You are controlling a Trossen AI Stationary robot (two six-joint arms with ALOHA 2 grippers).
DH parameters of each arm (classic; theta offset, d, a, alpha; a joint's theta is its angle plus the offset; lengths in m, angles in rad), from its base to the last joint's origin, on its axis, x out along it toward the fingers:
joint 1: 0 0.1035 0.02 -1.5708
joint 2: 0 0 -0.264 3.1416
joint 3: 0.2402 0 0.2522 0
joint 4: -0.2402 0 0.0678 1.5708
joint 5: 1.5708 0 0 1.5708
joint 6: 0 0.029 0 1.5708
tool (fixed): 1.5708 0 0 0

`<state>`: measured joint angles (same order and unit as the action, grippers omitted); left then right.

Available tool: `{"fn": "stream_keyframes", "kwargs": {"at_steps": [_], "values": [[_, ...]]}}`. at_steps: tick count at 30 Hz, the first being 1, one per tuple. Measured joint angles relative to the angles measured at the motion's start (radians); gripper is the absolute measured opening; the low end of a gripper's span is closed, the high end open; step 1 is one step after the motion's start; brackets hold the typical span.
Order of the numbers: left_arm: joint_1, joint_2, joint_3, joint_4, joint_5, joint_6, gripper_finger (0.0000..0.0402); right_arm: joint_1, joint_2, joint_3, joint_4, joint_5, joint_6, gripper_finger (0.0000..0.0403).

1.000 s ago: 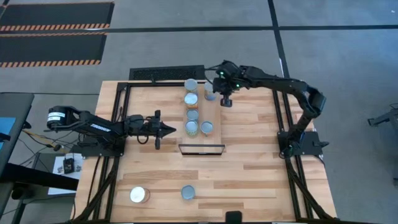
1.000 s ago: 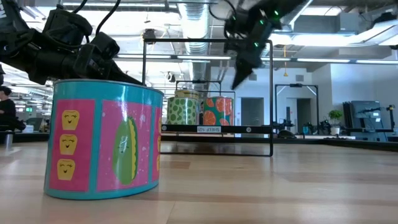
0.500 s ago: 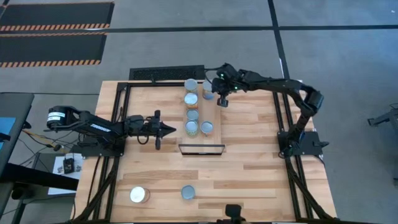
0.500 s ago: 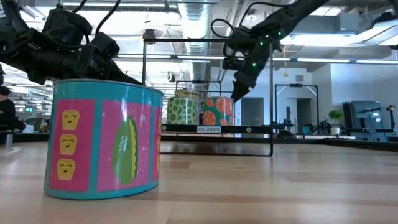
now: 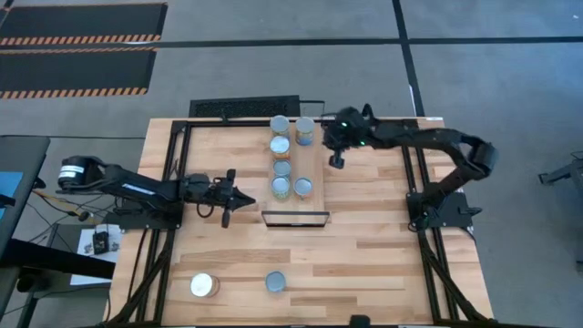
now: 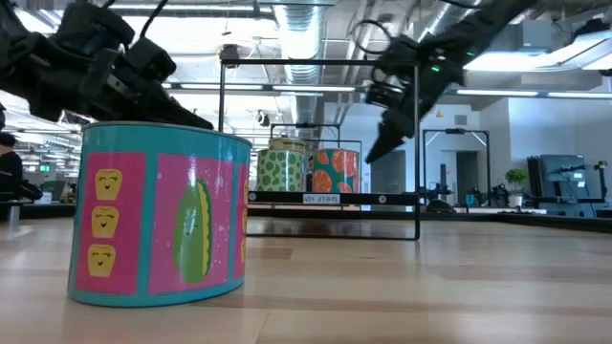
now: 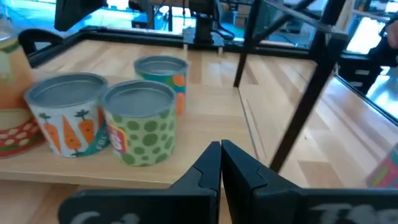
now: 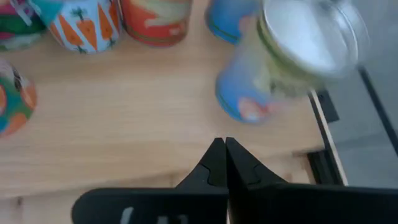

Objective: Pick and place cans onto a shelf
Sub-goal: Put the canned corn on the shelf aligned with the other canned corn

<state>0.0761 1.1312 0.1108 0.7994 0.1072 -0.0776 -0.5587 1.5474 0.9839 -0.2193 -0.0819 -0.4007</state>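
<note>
Six cans (image 5: pixel 281 168) stand upright on the shelf (image 5: pixel 314 173) at the table's far middle; two more, a white-topped can (image 5: pixel 203 285) and a grey-topped can (image 5: pixel 276 281), wait at the near edge. The right gripper (image 5: pixel 337 160), fingers pressed together and empty, hangs beside the shelf's far end. The left gripper (image 5: pixel 248 200), likewise closed, points at the shelf and is probably nearer the near-edge pair, which lie well apart from both.
</note>
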Motion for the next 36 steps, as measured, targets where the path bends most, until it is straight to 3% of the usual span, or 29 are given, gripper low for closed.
{"fn": "stream_keyframes", "kwargs": {"at_steps": [8, 15, 20, 24, 31, 36], "values": [[-0.144, -0.195, 0.147, -0.458, -0.166, 0.021, 0.0, -0.021, -0.27, -0.287, 0.217, 0.036, 0.088, 0.0003], [-0.32, -0.25, 0.388, -0.956, -0.291, -0.06, 0.0, 0.009, -0.496, -0.46, 0.38, 0.037, 0.145, 0.0003], [-0.511, -0.179, 0.603, -1.262, -0.412, -0.198, 0.0, 0.038, -0.592, -0.567, 0.499, 0.04, 0.189, 0.0003], [-0.647, -0.073, 0.772, -1.459, -0.453, -0.332, 0.0, 0.066, -0.629, -0.631, 0.573, 0.073, 0.213, 0.0003], [-0.8, 0.174, 1.055, -1.818, -0.436, -0.589, 0.0, 0.132, -0.637, -0.681, 0.629, 0.167, 0.236, 0.0005], [-0.89, 0.319, 1.2, -1.967, -0.356, -0.748, 0.0, 0.189, -0.638, -0.68, 0.632, 0.215, 0.232, 0.0005]]}}
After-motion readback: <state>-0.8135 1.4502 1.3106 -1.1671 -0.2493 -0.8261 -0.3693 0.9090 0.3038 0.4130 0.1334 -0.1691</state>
